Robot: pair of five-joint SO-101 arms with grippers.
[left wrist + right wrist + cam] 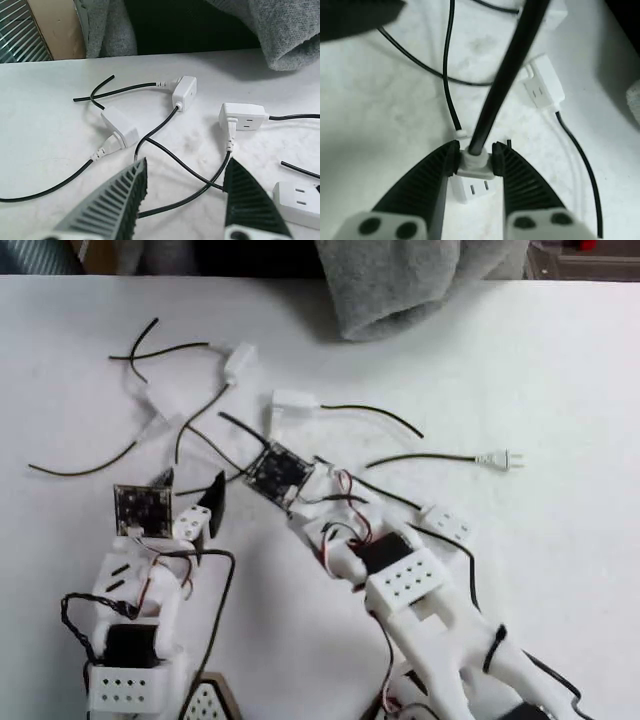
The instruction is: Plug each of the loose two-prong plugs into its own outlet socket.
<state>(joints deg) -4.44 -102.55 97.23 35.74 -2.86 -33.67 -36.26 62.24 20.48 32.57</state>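
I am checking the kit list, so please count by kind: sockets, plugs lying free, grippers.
Sockets: 5
Plugs lying free: 1
Grippers, left and right: 2
Total: 8

Loose white plug (502, 458) flat, apart from sockets (296, 400)

A crumpled grey cloth (400, 280) lies at the far middle edge of the flat white tabletop (560, 360). The white two-prong plug on a black cord (503, 459) lies at the right, a white rectangular socket block (447, 524) nearer and left of it. Three other socket blocks (242, 116) lie left of centre, beyond the left gripper (187, 167). A white cord-end block (470, 187) sits clamped in the right gripper (475, 150)
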